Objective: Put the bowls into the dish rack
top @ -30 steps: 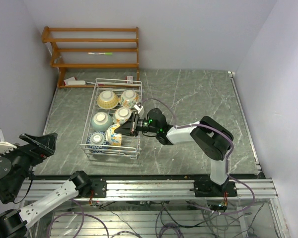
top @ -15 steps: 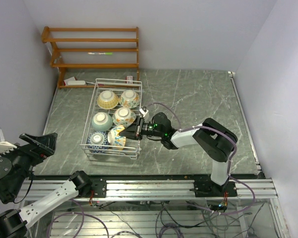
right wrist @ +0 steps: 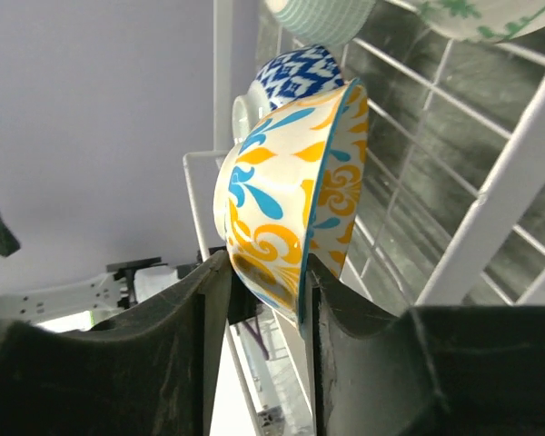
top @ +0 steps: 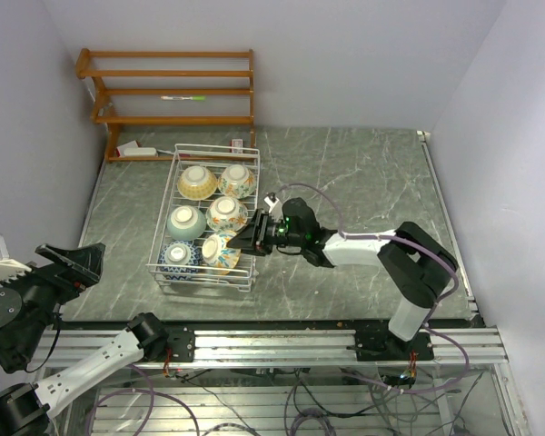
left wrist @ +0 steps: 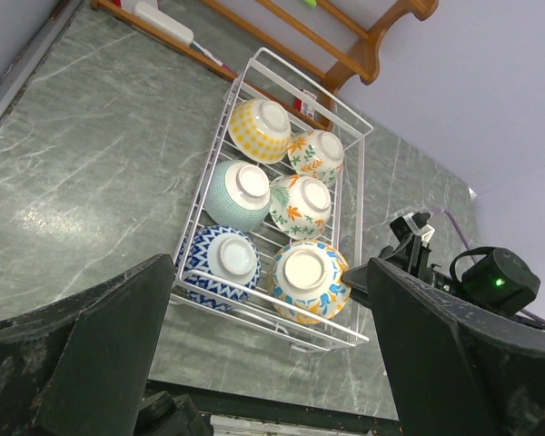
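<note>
The right gripper (top: pixel 248 238) is opening around the wall of the yellow-and-blue bowl (left wrist: pixel 307 277), 1 finger inside the rim and 1 outside. That bowl now lies foot-up in the near right slot of the dish rack (top: pixel 216 145), just beside the blue zigzag bowl (left wrist: pixel 220 263). The other 4 bowls (left wrist: pixel 254 182) sit upside down in 2 rows behind them. This looks like the last placement, so the step in hand is the release. I would let the bowl's rim settle on the wires and spread the fingers only enough to free the wall. The gripper should draw back toward the right, over the rack's side bar, without snagging a wire or nudging the neighbour. 1 second ago the same bowl hung tilted on edge above the slot. Since then it has come down and turned flatter, and the right arm's elbow has swung out to the right over the counter (top: pixel 363 182). The left gripper (left wrist: pixel 271 263) has not moved, parked at the near left with its fingers spread wide and holding nothing.
</note>
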`<state>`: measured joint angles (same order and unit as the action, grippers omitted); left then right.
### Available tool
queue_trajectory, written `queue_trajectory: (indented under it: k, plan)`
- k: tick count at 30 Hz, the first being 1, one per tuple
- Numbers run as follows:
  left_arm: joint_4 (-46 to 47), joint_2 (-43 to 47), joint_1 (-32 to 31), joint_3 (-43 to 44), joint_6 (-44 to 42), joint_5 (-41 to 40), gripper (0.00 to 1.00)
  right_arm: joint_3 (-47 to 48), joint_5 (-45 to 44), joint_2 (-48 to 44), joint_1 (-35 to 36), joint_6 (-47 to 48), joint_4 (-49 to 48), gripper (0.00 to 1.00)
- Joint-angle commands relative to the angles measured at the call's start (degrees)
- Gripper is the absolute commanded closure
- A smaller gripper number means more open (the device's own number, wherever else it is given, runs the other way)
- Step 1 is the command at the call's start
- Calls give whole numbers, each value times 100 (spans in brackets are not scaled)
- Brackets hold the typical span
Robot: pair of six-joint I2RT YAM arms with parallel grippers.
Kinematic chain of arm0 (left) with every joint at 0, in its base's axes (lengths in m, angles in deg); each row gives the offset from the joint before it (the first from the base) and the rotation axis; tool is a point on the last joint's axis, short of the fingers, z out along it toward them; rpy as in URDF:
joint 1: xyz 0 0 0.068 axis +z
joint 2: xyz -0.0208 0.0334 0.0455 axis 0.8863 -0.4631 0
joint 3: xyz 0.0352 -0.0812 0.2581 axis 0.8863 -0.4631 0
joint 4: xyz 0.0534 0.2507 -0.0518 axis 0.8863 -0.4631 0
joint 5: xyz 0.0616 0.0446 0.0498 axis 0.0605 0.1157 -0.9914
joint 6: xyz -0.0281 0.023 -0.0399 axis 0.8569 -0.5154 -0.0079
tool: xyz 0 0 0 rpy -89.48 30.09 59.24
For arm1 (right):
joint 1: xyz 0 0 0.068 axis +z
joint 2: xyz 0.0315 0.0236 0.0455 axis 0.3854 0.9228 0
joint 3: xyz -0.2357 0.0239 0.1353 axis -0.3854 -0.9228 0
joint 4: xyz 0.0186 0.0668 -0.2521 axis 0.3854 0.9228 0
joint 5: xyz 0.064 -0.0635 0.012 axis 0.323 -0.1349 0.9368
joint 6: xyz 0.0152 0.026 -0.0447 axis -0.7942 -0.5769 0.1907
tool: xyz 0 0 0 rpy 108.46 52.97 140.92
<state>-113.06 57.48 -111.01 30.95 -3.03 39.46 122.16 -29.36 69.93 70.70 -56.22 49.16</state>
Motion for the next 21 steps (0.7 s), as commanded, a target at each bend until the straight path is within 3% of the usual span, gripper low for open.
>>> queue_trajectory:
  k: [1,7,21]
  plan:
    - [163,-49,-36,-77,34,13,1,345,-391,-227,-83,860,1561,61]
    - [128,-24,-36,-82,66,9,1,813,-444,-169,-83,1287,2508,53]
    - [58,-9,-36,-34,51,-29,1,2107,-1179,152,-50,2354,4712,45]
